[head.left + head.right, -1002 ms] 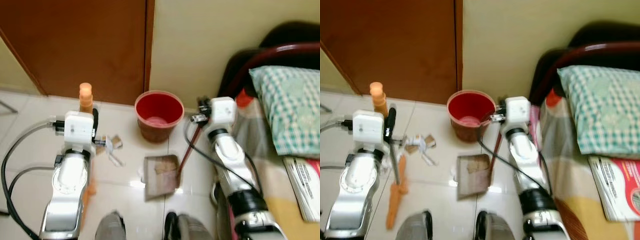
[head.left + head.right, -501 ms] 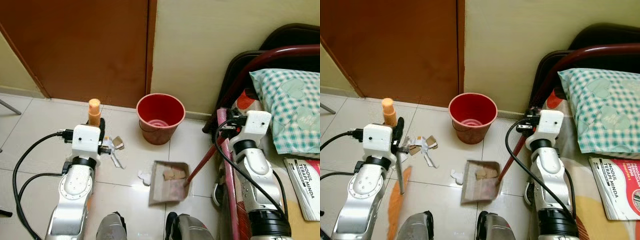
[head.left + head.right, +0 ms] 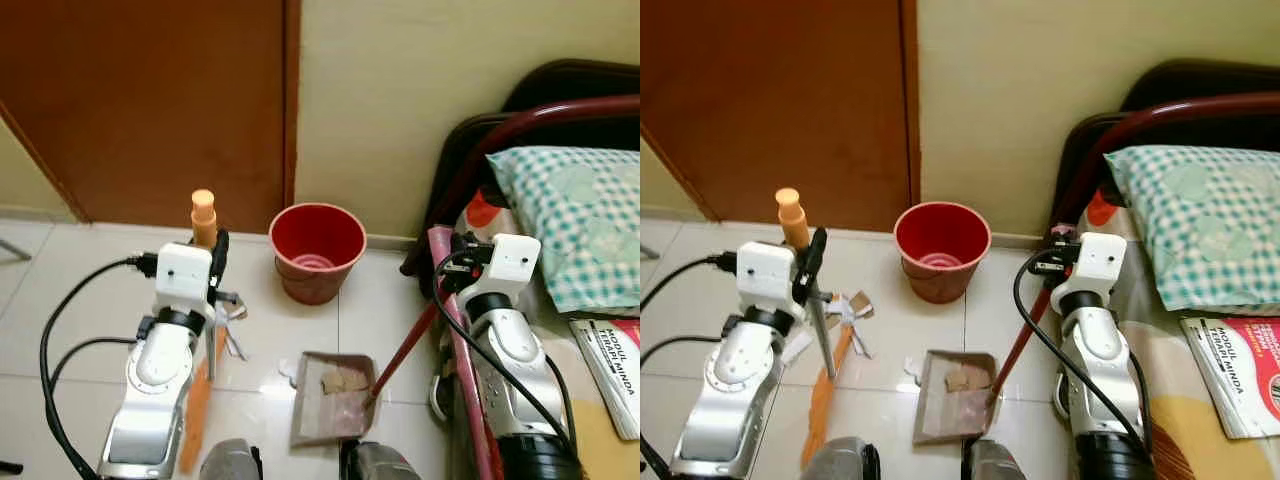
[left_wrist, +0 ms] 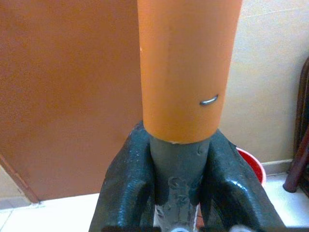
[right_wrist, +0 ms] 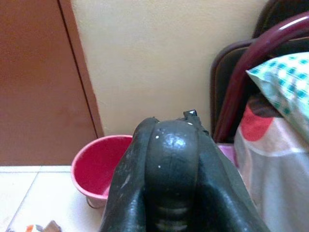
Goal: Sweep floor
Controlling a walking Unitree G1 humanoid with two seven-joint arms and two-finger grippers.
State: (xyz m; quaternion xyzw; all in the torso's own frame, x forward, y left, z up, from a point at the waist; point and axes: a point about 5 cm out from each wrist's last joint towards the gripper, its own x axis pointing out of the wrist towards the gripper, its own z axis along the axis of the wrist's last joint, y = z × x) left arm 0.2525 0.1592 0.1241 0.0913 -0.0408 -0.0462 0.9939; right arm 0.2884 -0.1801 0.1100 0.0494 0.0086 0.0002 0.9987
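Observation:
My left gripper [image 3: 216, 262] is shut on the broom's grey rod [image 3: 823, 330], just below its orange cap [image 3: 204, 214]; the fingers [image 4: 126, 183] clamp the rod. The orange bristles [image 3: 197, 400] rest on the tiles beside my left arm. My right gripper [image 3: 453, 274] is shut on the top of the dustpan's red handle [image 3: 402, 345], and its fingers [image 5: 126, 193] wrap the dark knob. The brown dustpan [image 3: 322, 418] lies on the floor before my feet with a paper scrap [image 3: 343, 380] in it. More paper scraps [image 3: 232, 318] lie beside the broom.
A red bucket [image 3: 318, 250] stands against the wall beyond the dustpan. A brown door [image 3: 150, 100] is at the back left. A bed with a dark red frame [image 3: 520, 120], a checked pillow [image 3: 570, 210] and a magazine [image 3: 610, 370] lies close on my right.
The view has shifted. My right gripper and the red handle swung from beside the bucket toward the bed, and the dustpan slid nearer my feet. The broom stays in my left gripper.

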